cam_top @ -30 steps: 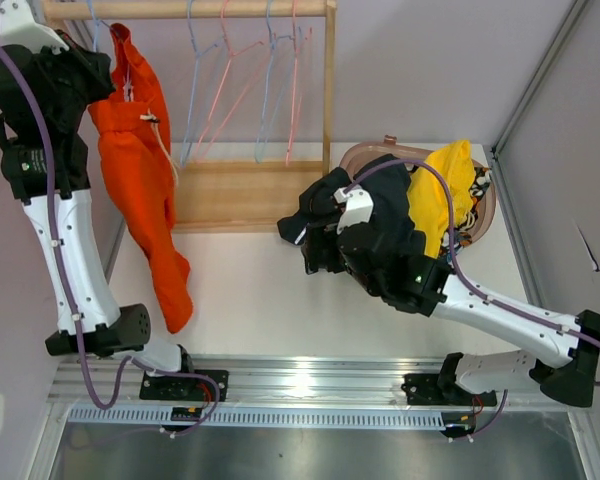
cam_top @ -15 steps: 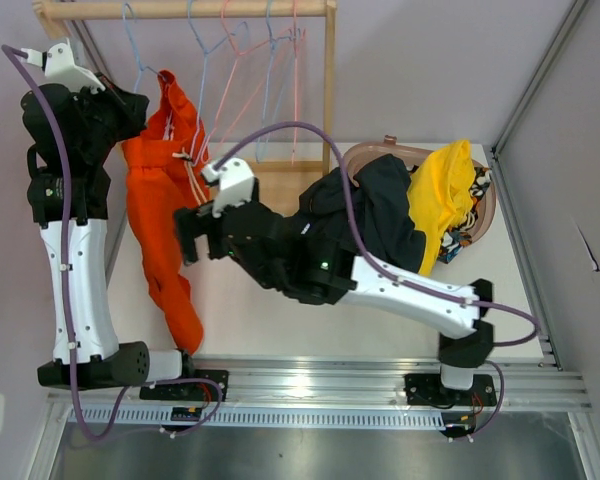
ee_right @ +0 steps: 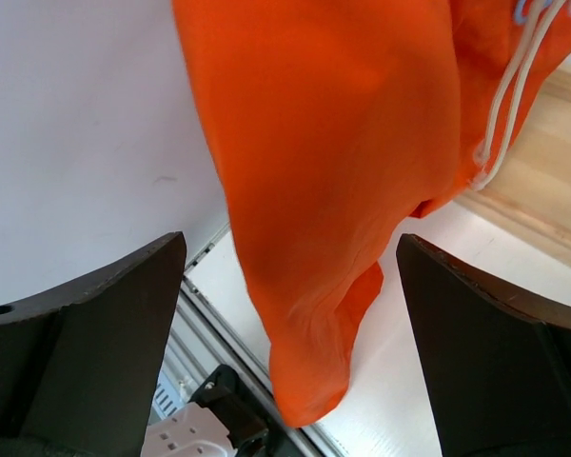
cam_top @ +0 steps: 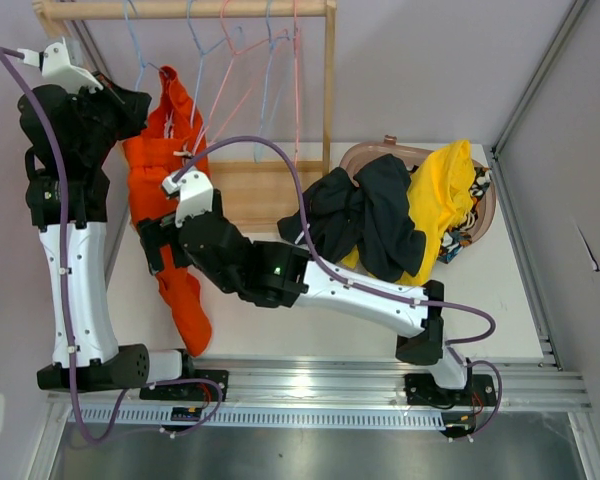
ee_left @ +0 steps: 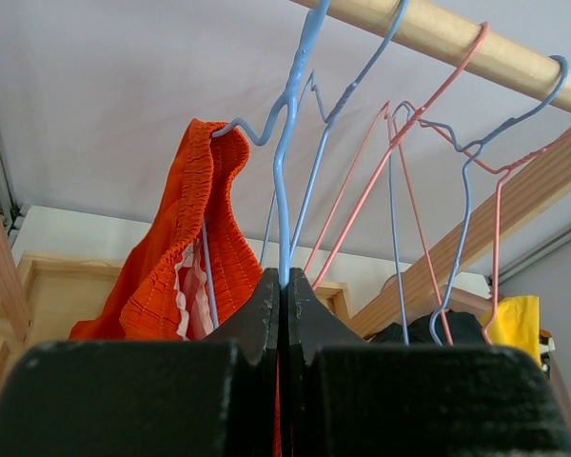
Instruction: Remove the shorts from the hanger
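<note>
The orange-red shorts (cam_top: 160, 170) hang from a blue wire hanger (ee_left: 290, 143), with one leg drooping to the table near the front rail. My left gripper (cam_top: 138, 100) is high at the left and shut on the hanger's wire (ee_left: 285, 274); the shorts' waistband (ee_left: 176, 276) bunches just to its right. My right gripper (cam_top: 165, 255) has reached across to the shorts' lower part. It is open, with its jaws wide on either side of the hanging orange leg (ee_right: 333, 162) and not touching it.
A wooden rack with top rod (cam_top: 180, 8), post (cam_top: 329, 80) and base (cam_top: 240, 195) holds several empty blue and pink hangers (cam_top: 270, 80). A brown basket (cam_top: 380, 148) at the right holds black shorts (cam_top: 365, 215), yellow shorts (cam_top: 445, 190) and patterned cloth (cam_top: 477, 195).
My right arm swung from the basket leftward across the table to the orange shorts, jaws open. My left arm shifted the hanger and shorts rightward and now holds still.
</note>
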You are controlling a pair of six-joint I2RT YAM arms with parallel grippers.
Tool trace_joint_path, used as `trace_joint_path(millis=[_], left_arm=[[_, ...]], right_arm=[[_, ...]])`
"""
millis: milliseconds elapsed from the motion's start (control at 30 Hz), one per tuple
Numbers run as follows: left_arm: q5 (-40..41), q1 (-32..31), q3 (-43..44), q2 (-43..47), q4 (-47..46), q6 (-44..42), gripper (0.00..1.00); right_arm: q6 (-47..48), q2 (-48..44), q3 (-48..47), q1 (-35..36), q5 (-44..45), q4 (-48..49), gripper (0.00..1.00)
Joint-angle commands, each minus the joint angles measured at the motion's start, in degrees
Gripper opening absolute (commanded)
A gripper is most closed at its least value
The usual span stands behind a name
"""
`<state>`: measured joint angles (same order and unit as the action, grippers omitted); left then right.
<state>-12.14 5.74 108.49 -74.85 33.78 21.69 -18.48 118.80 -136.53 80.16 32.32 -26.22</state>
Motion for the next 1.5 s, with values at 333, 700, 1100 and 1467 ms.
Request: trace_joint_path(millis=[333,700,1100,1467], left_arm=[[-4.0,-0.5,-1.5,8.7,-2.8,4.1,0.00],[3.9,-0.4,16.6,-0.5,3.6,-3.7,0.00],[0.6,-0.6,-0.1,12.5,4.0,-1.4,0.00],[1.2,-0.7,-10.4,23.9,9.6,-1.1,0.00]], right_arm=[[0.9,6.4,4.2,-3.1,3.5,12.8,0.50],[-10.6,-9.4,46.6,5.7,10.7,16.9,0.00],[-10.3,-10.2,44.9,0.4,10.2,15.7,0.00],[-4.6,1.9,12.8,-15.0,-2.5,2.1,0.00]])
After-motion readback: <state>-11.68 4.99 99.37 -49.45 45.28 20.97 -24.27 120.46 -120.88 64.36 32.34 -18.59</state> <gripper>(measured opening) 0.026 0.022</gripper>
